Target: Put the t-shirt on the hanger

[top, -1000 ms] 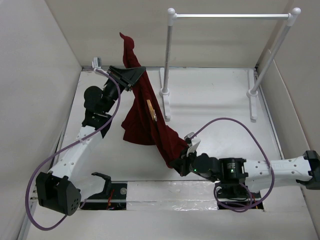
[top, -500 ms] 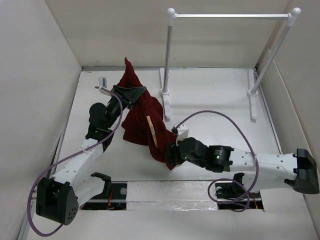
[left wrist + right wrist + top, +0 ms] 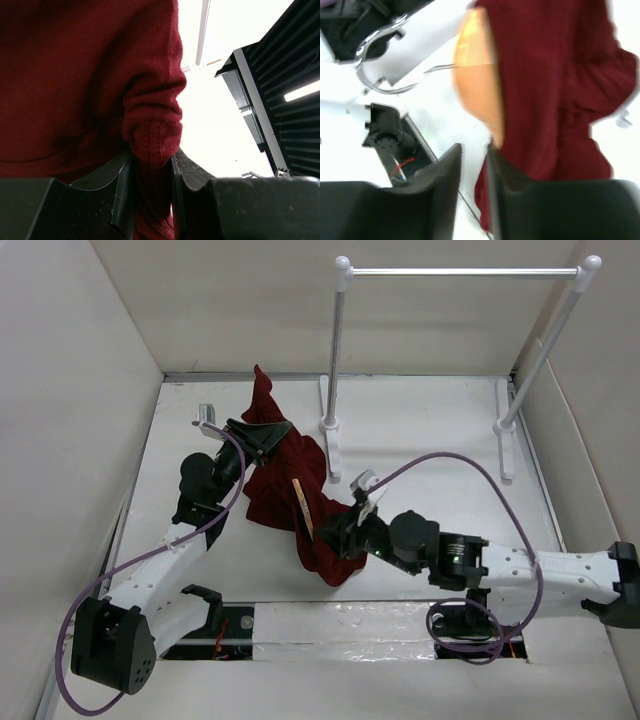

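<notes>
The maroon t-shirt (image 3: pixel 283 465) hangs bunched from my left gripper (image 3: pixel 264 432), which is shut on a thick fold of it (image 3: pixel 150 135). Its lower part lies crumpled on the table. A strip of the tan wooden hanger (image 3: pixel 300 503) shows against the cloth. In the right wrist view the hanger (image 3: pixel 477 75) is blurred, with its thin metal hook (image 3: pixel 360 52) to the left. My right gripper (image 3: pixel 336 527) is at the shirt's lower right edge. Its jaws stand a narrow gap apart (image 3: pixel 474 150), with white table showing through. The shirt (image 3: pixel 555 90) hangs just beyond the right finger.
The white-and-silver clothes rail (image 3: pixel 460 272) stands at the back right on two feet (image 3: pixel 328 440). Beige walls close in the white table (image 3: pixel 430 430) on the left, back and right. A dark slot (image 3: pixel 230 625) runs along the near edge by the arm bases.
My left gripper came down and toward me with the shirt, which went from stretched to slack and bunched. My right gripper moved left, up against the shirt and hanger.
</notes>
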### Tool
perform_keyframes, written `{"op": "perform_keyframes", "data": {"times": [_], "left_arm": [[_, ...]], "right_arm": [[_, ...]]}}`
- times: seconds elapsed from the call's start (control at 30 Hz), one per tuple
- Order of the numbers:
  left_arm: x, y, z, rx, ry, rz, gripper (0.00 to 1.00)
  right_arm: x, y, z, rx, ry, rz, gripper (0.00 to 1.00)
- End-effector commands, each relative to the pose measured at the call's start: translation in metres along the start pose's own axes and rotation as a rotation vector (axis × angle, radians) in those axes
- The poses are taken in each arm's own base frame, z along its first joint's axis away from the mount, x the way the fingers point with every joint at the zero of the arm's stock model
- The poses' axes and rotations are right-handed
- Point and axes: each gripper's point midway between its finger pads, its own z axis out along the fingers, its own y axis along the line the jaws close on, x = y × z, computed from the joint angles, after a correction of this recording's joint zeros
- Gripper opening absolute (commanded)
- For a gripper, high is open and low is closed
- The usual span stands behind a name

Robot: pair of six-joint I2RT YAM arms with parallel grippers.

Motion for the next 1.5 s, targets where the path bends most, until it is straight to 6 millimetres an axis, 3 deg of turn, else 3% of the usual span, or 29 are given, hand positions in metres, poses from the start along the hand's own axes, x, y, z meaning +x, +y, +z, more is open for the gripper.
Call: {"op": "perform_keyframes", "data": {"times": [0.0, 0.07, 0.13, 0.17, 0.53, 0.73, 0.83, 0.87, 0.9, 0.97, 1.1, 1.13, 1.2, 1.23, 1.27, 1.33, 1.37, 1.4, 1.47], "left_arm": [[-0.004, -0.035, -0.006, 0.124, -0.021, 0.013, 0.0], [-0.004, -0.033, -0.006, 0.121, -0.022, 0.01, 0.0], [-0.004, -0.034, -0.006, 0.121, -0.022, 0.009, 0.0], [-0.004, -0.034, -0.007, 0.12, -0.023, 0.008, 0.0], [-0.001, -0.03, -0.011, 0.108, -0.016, 0.002, 0.0], [0.003, -0.029, -0.013, 0.11, 0.004, -0.009, 0.0], [0.003, -0.028, -0.014, 0.109, 0.001, -0.012, 0.0], [0.003, -0.027, -0.015, 0.108, 0.002, -0.012, 0.0], [0.004, -0.027, -0.015, 0.108, 0.002, -0.014, 0.0], [0.003, -0.024, -0.015, 0.094, -0.001, -0.007, 0.0], [0.0, -0.026, -0.012, 0.073, -0.01, 0.068, 0.0], [-0.001, -0.018, -0.008, 0.025, -0.003, 0.09, 0.0], [-0.006, -0.022, -0.001, 0.004, -0.005, 0.188, 0.18], [-0.007, -0.018, -0.001, -0.023, -0.005, 0.208, 0.36], [-0.012, -0.017, 0.0, -0.036, -0.025, 0.233, 0.43], [-0.02, -0.024, 0.001, -0.05, -0.05, 0.312, 0.56], [-0.025, -0.019, 0.001, -0.089, -0.07, 0.336, 0.59], [-0.029, -0.029, 0.0, -0.085, -0.083, 0.362, 0.6], [-0.034, -0.029, -0.002, -0.109, -0.097, 0.419, 0.63]], "right_arm": [[-0.011, 0.009, 0.021, -0.005, -0.11, -0.08, 0.43], [-0.016, 0.005, 0.027, 0.022, -0.155, -0.097, 0.55], [-0.012, -0.001, 0.034, 0.053, -0.163, -0.128, 0.58], [-0.019, 0.0, 0.035, 0.062, -0.191, -0.125, 0.58], [-0.01, -0.014, 0.07, 0.207, -0.185, -0.181, 0.26], [-0.016, -0.025, 0.075, 0.298, -0.233, -0.146, 0.41], [-0.021, -0.029, 0.075, 0.33, -0.261, -0.128, 0.42], [-0.023, -0.031, 0.074, 0.348, -0.272, -0.12, 0.39], [-0.023, -0.032, 0.074, 0.351, -0.275, -0.12, 0.3], [-0.025, -0.035, 0.071, 0.367, -0.28, -0.109, 0.03], [-0.022, -0.034, 0.06, 0.354, -0.257, -0.09, 0.0], [-0.022, -0.033, 0.057, 0.344, -0.25, -0.075, 0.0], [-0.02, -0.035, 0.048, 0.336, -0.212, -0.085, 0.0], [-0.021, -0.034, 0.046, 0.328, -0.198, -0.074, 0.0], [-0.012, -0.035, 0.042, 0.322, -0.149, -0.1, 0.0], [-0.016, -0.04, 0.034, 0.324, -0.134, -0.077, 0.0], [-0.007, -0.039, 0.031, 0.302, -0.089, -0.094, 0.0], [-0.008, -0.043, 0.029, 0.307, -0.081, -0.09, 0.0], [-0.016, -0.048, 0.019, 0.301, -0.085, -0.067, 0.0]]}}
